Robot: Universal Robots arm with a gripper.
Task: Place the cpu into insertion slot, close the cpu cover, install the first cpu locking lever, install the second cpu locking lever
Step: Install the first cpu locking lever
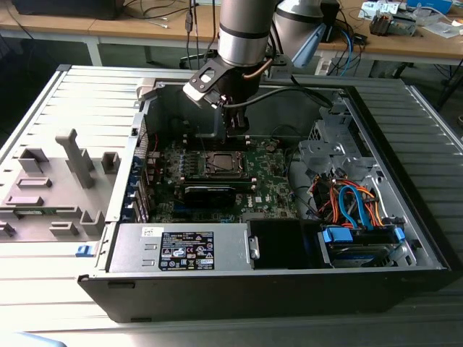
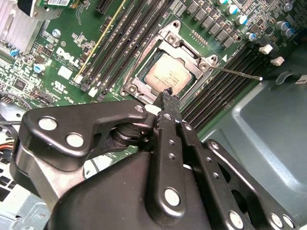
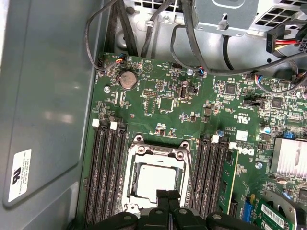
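The cpu [image 2: 169, 74] [image 3: 156, 179], a flat square chip with a silver-grey top, lies in the insertion slot [image 1: 221, 163] on the green board. The silvery cpu cover [image 2: 184, 44] [image 3: 156, 152] lies flat around it, and the chip shows through its window. A thin metal locking lever [image 2: 237, 73] sticks out from one socket corner over the memory slots. My gripper [image 1: 237, 130] [image 2: 168, 96] [image 3: 168, 195] hangs just above the socket's edge, shut with nothing between its black fingers.
Long black memory slots [image 3: 108, 172] flank the socket on both sides. A black card [image 1: 210, 194] sits in front of it, beside a power supply [image 1: 184, 246] and a drive with blue cables [image 1: 358, 235]. Grey case walls [image 3: 48, 96] stand close. Grey fixtures [image 1: 58, 181] lie outside the case.
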